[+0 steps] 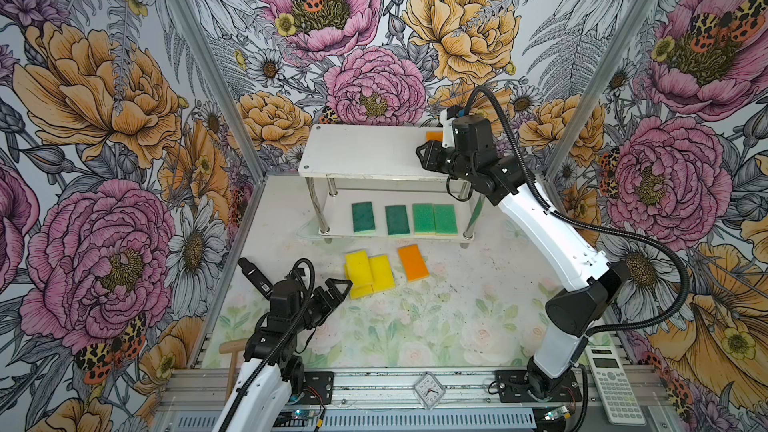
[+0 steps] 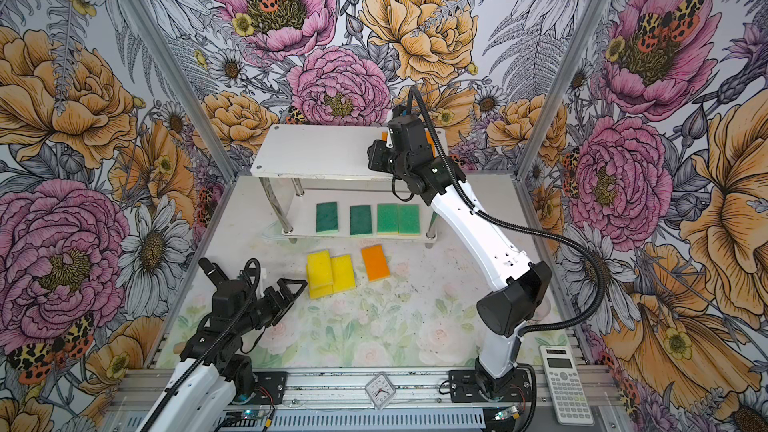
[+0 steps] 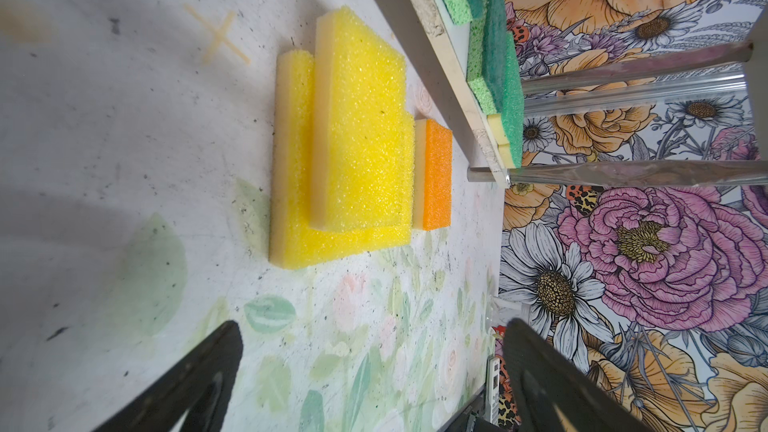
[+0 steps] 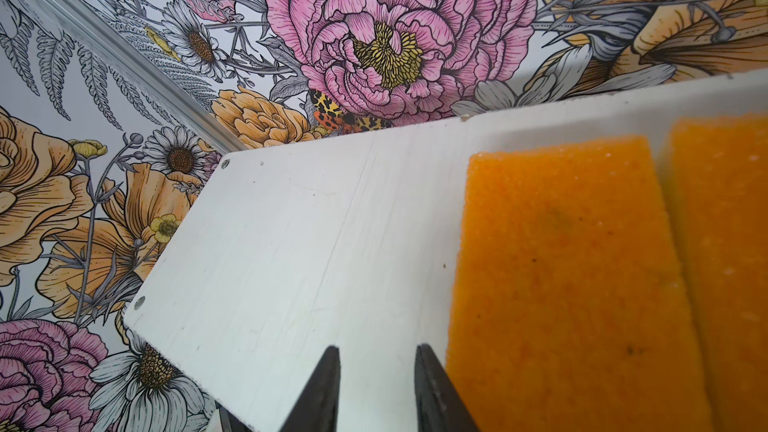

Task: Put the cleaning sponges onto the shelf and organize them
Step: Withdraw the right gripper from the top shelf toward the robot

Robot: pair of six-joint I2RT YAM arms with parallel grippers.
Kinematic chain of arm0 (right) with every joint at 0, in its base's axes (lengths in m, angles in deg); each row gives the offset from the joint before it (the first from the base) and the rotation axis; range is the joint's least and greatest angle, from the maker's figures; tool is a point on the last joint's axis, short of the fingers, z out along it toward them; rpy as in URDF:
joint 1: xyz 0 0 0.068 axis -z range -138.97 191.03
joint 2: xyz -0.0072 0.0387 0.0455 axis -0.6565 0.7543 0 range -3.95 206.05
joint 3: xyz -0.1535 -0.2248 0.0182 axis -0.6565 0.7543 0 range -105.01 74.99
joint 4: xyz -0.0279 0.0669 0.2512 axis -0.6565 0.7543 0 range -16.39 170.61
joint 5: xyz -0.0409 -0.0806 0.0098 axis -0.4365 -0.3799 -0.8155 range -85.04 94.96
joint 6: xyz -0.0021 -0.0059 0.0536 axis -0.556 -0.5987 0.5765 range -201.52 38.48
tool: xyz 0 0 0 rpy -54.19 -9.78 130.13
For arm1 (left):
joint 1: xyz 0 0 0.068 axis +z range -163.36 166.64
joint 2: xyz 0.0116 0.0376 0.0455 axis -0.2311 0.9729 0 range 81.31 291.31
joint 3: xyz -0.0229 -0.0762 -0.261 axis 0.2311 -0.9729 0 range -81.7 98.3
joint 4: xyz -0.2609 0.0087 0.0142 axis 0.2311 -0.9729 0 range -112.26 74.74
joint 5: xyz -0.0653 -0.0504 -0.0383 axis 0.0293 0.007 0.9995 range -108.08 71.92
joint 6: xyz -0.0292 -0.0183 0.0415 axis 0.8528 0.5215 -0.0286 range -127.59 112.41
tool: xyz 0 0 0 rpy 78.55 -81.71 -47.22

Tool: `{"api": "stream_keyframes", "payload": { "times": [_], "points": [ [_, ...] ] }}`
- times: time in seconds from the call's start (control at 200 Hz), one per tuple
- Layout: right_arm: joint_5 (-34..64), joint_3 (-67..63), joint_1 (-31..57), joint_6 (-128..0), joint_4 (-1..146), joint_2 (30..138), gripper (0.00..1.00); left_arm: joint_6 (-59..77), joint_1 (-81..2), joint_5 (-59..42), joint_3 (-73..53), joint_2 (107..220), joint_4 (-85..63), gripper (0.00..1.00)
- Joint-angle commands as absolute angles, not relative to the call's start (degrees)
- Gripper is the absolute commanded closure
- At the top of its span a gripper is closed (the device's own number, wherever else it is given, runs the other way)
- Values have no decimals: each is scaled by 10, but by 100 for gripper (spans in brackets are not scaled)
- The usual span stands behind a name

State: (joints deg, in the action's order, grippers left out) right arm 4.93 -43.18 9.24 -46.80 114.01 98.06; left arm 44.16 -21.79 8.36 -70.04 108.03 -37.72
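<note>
The shelf (image 1: 361, 151) stands at the back, and several green sponges (image 1: 397, 220) lie in a row on its lower board. My right gripper (image 1: 424, 155) hovers over the top board (image 4: 311, 243). It is open a little with nothing between its fingers (image 4: 377, 349). One finger is next to an orange sponge (image 4: 561, 263), and a second orange sponge (image 4: 723, 222) lies beside that one. On the table, yellow sponges (image 1: 369, 272) overlap in a small pile, with another orange sponge (image 1: 412, 262) to their right. My left gripper (image 1: 338, 288) is wide open and empty just left of the pile (image 3: 357, 130).
A calculator (image 1: 615, 384) and a small clock (image 1: 429, 388) sit on the front rail. A wooden handle (image 1: 232, 351) lies by the left arm's base. Flowered walls with metal posts close in the table on three sides.
</note>
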Motion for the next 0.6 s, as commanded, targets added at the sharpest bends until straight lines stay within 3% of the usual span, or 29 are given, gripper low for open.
{"api": "stream_keyframes", "payload": {
  "times": [0.0, 0.325, 0.595],
  "points": [
    [39, -426, 97, -467, 1135, 956, 68, 444, -213, 84, -702, 1075, -363, 1],
    [155, -466, 100, -543, 1134, 959, 59, 438, -214, 82, -694, 1076, -362, 1],
    [197, -470, 99, -562, 1135, 928, 53, 434, -216, 79, -680, 1079, -362, 1]
  ]
}}
